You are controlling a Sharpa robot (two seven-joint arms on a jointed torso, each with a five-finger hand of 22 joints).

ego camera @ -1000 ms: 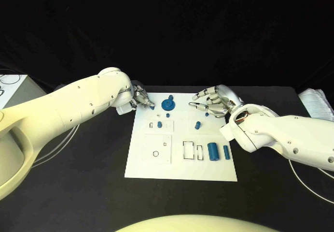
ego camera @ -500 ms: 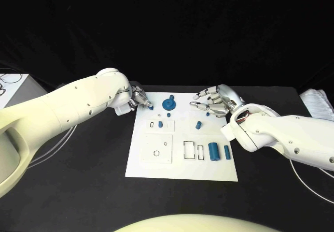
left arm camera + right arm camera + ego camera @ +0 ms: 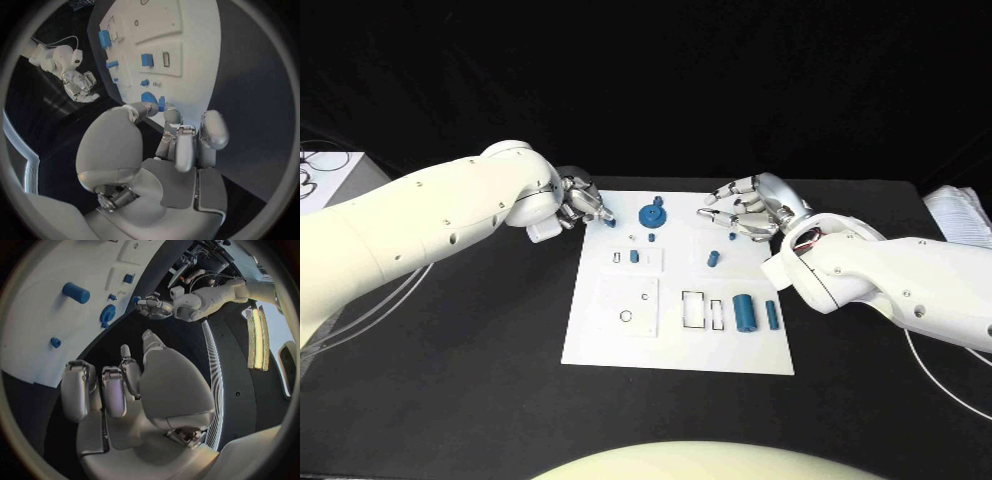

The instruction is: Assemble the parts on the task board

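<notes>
The left hand (image 3: 583, 207) hovers at the far left corner of the task board (image 3: 603, 340), fingers curled in around a small blue peg (image 3: 162, 103) at its fingertips, though whether it truly pinches the peg I cannot tell; just beside it sits the round blue gear (image 3: 652, 214). The right hand (image 3: 750, 210) hangs over the far right edge with fingers loosely bent and nothing in them, a small blue piece (image 3: 733, 238) just below. Nearer the robot, a blue cylinder (image 3: 743, 312) and a slimmer pin (image 3: 770, 314) lie loose beside outlined slots, so I judge most assembly remains.
</notes>
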